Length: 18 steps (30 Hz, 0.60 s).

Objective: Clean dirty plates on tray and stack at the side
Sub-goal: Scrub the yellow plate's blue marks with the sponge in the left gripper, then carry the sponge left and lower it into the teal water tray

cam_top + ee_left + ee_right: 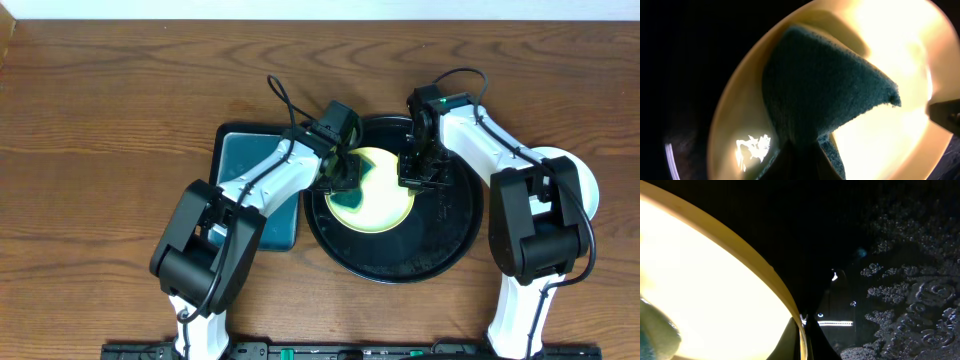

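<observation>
Your left tool (345,172) is closed on a dark green scrubbing sponge (830,90) and presses it onto the pale yellow round plate (385,205). That plate lies inside the large round black tray with a raised rim (452,238), toward its left side. Your right tool (420,172) looks pinched narrow on the plate's right rim. The wrist view shows the rim running in between its fingers, though the contact itself is too dark to confirm.

The main risk, as I judge it, is the plate tipping or skating. If you push the sponge hard near the left edge, the opposite rim could lever out of that thin pinch. The tray floor is embossed and glints as if wet, so a freed plate may slide.

A pale plate (590,185) sits on the wooden tabletop (100,120) at the right, half hidden by the arm. Swing wide of it when you carry this one over.
</observation>
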### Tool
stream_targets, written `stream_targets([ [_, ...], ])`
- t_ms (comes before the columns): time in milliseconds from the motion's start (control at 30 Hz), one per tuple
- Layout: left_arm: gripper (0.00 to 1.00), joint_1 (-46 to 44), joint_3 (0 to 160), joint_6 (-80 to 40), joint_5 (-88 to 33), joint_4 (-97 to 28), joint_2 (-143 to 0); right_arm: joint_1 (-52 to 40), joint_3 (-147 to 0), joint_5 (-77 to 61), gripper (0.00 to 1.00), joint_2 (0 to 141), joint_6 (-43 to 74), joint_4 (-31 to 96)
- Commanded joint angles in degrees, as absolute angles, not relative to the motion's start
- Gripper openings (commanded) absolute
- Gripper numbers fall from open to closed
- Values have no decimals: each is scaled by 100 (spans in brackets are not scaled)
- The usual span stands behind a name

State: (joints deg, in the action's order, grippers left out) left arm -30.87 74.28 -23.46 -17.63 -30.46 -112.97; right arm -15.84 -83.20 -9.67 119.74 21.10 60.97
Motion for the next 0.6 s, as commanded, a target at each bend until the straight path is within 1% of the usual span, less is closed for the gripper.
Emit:
stream_targets([
  [0,8,-2965,7301,-2088,-1380,-3391,-11288,-1619,-8261,-469,1,12055,2265,6047],
  [200,8,-2965,7301,-1820,-1450,-3835,-10713,-1619,-8195,-464,1,12055,2268,6042],
  [400,8,-2941,7301,-1756,-1424,-3870,-9963,-1619,-8158,-449,1,12055,2268,6045],
  [567,8,-2825,7301,-1758,-1070,-3979,-9441,-1619,-8158,-451,1,12055,2268,6042],
])
